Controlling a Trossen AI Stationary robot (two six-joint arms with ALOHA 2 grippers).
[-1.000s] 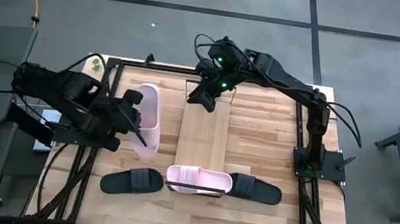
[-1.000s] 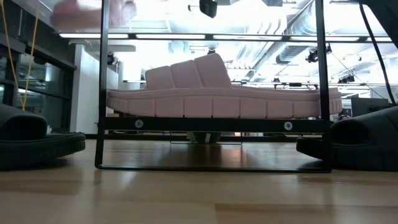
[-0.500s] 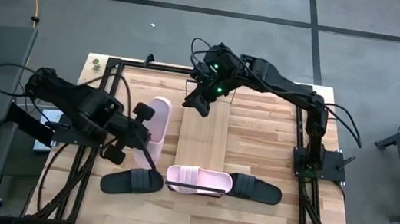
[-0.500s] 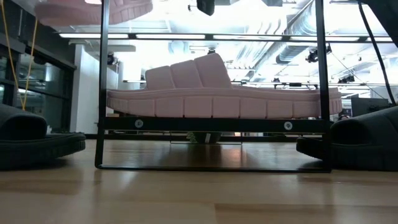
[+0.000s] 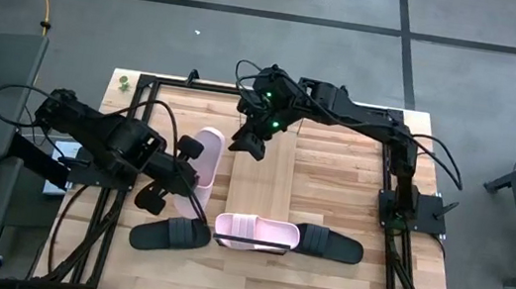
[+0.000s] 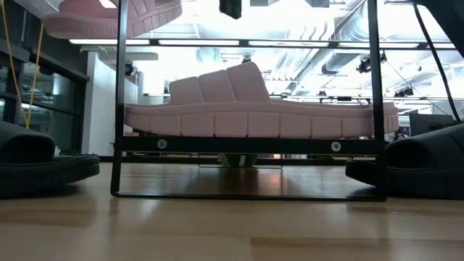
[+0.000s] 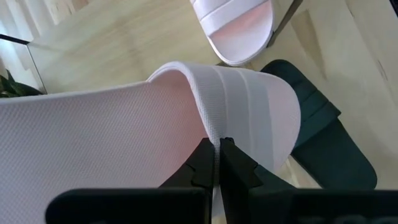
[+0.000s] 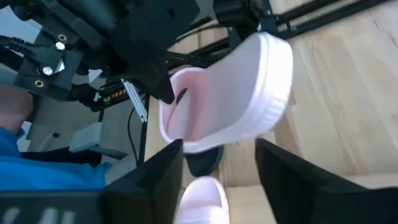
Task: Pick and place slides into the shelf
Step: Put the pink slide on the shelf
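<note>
Four slides show in the high view, and the shelf (image 5: 260, 180), a long pale board lying down the middle of the bench (image 5: 344, 176), serves as the landmark. One pink slide (image 5: 256, 232) lies across the shelf's near end, and in the low view it sits on the shelf's black frame (image 6: 246, 145). One black slide (image 5: 170, 234) rests on the bench just left of that end, the other black slide (image 5: 330, 244) just right of it, each close beside the pink one's tips. The second pink slide (image 5: 198, 160) is off the bench, held up just left of the shelf, about level with its middle; in the low view its ribbed sole (image 6: 109, 18) hangs high, above the height of the slide on the shelf. The left gripper (image 5: 179, 159) holds it from the side away from the shelf: in the left wrist view the dark fingers (image 7: 205, 165) are pinched tight on the thin edge of its strap (image 7: 249, 118), all but touching each other. The right gripper (image 5: 246, 143) hovers over the shelf's far left corner, right next to the lifted slide's far end; in the right wrist view its fingers (image 8: 163, 174) stand wide apart, with nothing between them, and the slide hangs just beyond them.
</note>
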